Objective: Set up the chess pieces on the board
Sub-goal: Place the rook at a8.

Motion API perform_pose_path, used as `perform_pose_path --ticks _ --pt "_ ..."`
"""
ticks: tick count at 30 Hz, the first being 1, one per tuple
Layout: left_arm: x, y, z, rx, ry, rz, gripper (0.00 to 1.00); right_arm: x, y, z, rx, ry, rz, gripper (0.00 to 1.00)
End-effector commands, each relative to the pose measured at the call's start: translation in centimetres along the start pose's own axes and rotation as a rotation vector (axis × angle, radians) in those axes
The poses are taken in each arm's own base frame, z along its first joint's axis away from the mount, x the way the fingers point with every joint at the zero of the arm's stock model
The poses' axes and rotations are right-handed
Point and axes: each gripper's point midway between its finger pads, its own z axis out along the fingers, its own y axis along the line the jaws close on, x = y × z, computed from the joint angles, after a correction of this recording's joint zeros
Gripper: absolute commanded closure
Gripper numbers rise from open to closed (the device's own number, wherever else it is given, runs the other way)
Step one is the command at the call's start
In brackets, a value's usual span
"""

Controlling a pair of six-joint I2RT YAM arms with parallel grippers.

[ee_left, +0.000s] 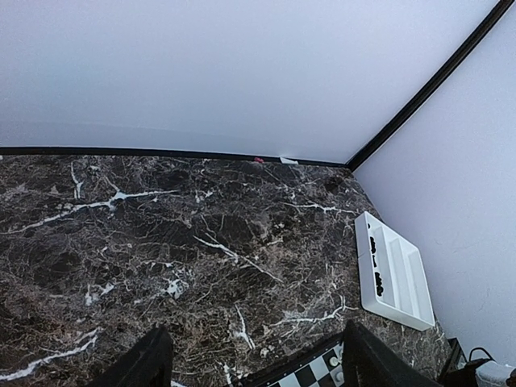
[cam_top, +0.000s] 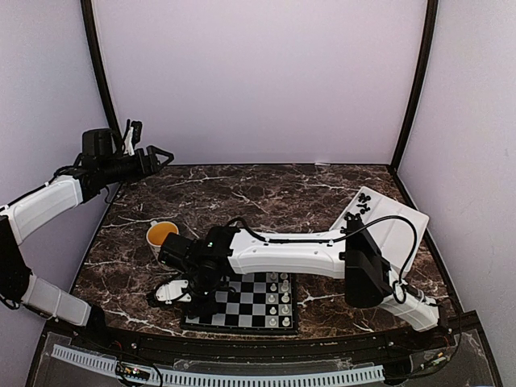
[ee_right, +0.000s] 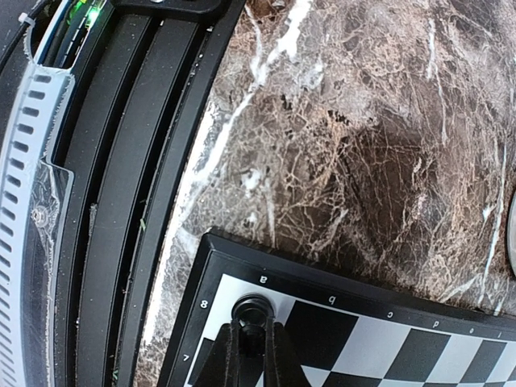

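**Right gripper** (ee_right: pixel 252 332): the jaws are pressed in on one of the chess pieces (ee_right: pixel 251 309), a black one pinched near its top. It sits over the pale corner square where the a and 8 labels meet on the board (ee_right: pixel 306 284). Whether its base touches the square cannot be told.

**Step in hand (judgement):** placing this piece.
- Lower it straight down, upright and centred on the square.
- Keep clear of the black frame just beside it.
- Part the jaws only a little, then rise vertically so neither finger drags the piece over.

**Surroundings:** the white pieces (cam_top: pixel 279 294) stand on the opposite side of the board, well apart from the drop point. More black pieces lie in the white tray (cam_top: pixel 395 234) at the right.

**Left gripper** (ee_left: pixel 254 345): the jaws are spread wide with nothing between them, raised well away from the board.
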Motion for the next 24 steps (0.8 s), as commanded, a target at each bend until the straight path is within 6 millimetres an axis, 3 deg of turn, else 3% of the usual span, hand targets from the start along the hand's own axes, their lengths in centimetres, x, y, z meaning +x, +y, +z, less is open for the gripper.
perform_pose_path --ticks 1,11,17,24 --pt "-0.24 -0.39 -0.68 0.017 -0.018 0.006 0.25 -0.07 0.69 -0.43 0.006 0.013 -0.014 1.00" --pt "-0.11 -0.40 -0.48 0.027 -0.013 -0.002 0.25 0.51 1.21 -0.75 -0.007 0.031 -0.018 1.00" --pt "0.00 -0.34 -0.42 0.029 -0.010 -0.004 0.25 0.52 0.98 -0.85 0.004 0.031 -0.015 0.83" --pt "0.01 -0.29 -0.39 0.028 -0.010 -0.003 0.25 0.33 0.68 -1.00 0.020 0.030 -0.021 0.73"
